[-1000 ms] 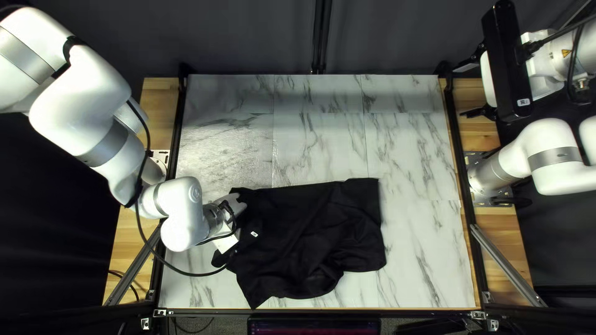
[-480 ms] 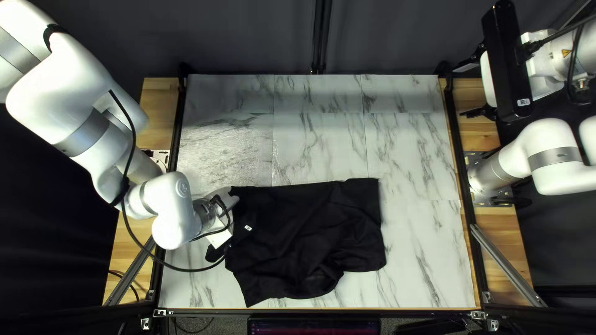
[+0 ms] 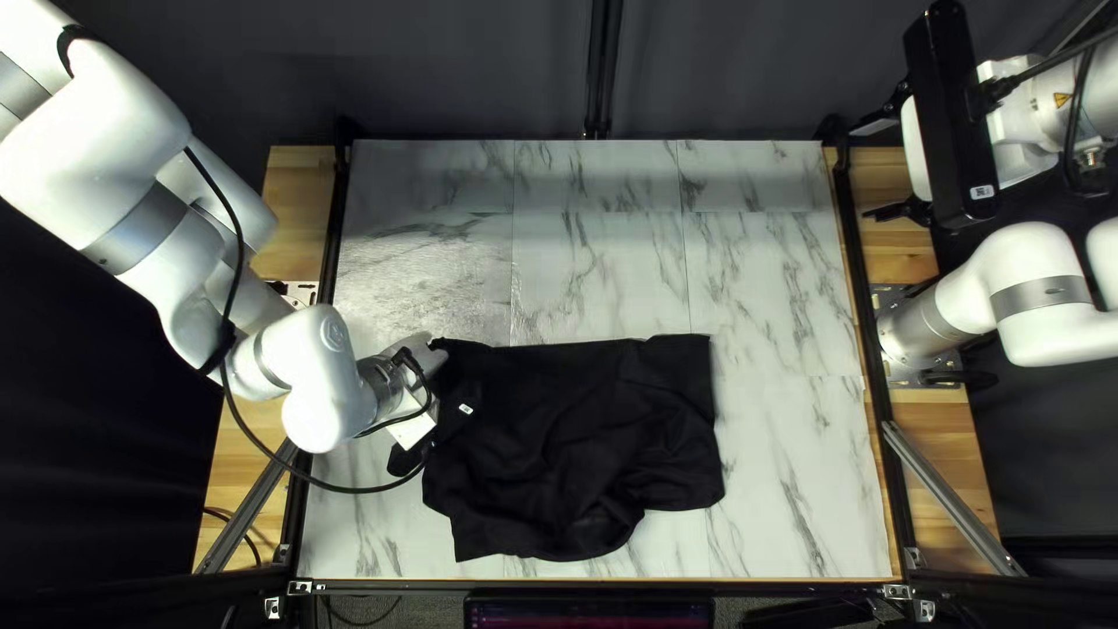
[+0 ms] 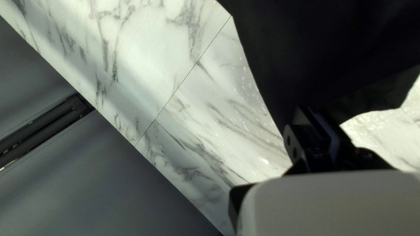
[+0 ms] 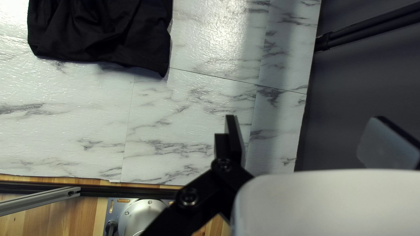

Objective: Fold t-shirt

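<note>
Behind the marble-patterned table (image 3: pixel 606 256) hangs a dark curtain (image 3: pixel 466 82). On the table's nearer half lies the black t-shirt (image 3: pixel 571 454), spread in a rough, rumpled rectangle, with bare marble beyond its far edge and along its right side in the top left view. Its left end, in that view, runs up to the left arm (image 3: pixel 128 198). There the left tool (image 4: pixel 313 116) is closed, with its narrow grip apparently pinching the cloth, which slopes away from the fingertips with marble showing on both sides. The right tool (image 5: pixel 306 122) stands wide, with nothing between its fingers, well apart from the shirt.

The step in hand looks like setting up the shirt with one arm: tugging an end straight or beginning a fold, rather than finishing one. Wrinkles across the middle and an uneven near edge suggest that much of the folding is left. The next move probably calls for keeping the pinch firm and drawing the end out flat, or carrying it low over the body. A sharp pull could drag the whole shirt or bunch it further.
</note>
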Controlling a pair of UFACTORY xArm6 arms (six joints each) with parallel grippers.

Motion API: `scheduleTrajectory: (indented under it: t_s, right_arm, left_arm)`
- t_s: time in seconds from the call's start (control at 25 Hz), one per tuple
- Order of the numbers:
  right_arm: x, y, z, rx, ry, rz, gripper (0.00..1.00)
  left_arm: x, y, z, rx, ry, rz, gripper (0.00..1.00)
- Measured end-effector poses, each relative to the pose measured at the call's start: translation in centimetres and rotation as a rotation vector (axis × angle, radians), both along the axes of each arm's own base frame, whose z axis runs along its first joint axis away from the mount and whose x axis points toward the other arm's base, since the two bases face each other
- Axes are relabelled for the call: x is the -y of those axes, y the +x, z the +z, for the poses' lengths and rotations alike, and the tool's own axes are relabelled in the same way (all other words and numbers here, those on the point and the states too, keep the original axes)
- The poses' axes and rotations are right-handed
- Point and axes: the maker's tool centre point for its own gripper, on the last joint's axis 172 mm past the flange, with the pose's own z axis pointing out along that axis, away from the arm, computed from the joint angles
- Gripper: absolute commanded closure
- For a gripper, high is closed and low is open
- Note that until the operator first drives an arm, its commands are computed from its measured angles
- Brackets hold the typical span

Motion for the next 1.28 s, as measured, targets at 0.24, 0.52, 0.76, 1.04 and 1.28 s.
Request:
scheduleTrajectory:
  t_s: [0.24, 0.52, 0.76, 1.04, 1.28]
  right_arm:
    - [0.0, 0.0, 0.0, 0.000, 0.000, 0.000, 0.00]
    - [0.0, 0.0, 0.0, 0.000, 0.000, 0.000, 0.00]
    - [0.0, 0.0, 0.0, 0.000, 0.000, 0.000, 0.00]
    - [0.0, 0.0, 0.0, 0.000, 0.000, 0.000, 0.00]
    - [0.0, 0.0, 0.0, 0.000, 0.000, 0.000, 0.00]
  left_arm:
    - [-1.4, -0.8, 0.6, 0.004, -0.007, 0.022, 1.00]
    - [-3.3, -1.3, 0.8, -0.008, -0.011, 0.049, 1.00]
    - [-5.0, -1.2, 0.0, -0.013, -0.022, 0.065, 1.00]
    - [-5.3, -1.6, -1.4, -0.015, -0.042, 0.081, 0.00]
    - [-2.9, -1.9, -1.9, -0.013, -0.044, 0.089, 0.00]
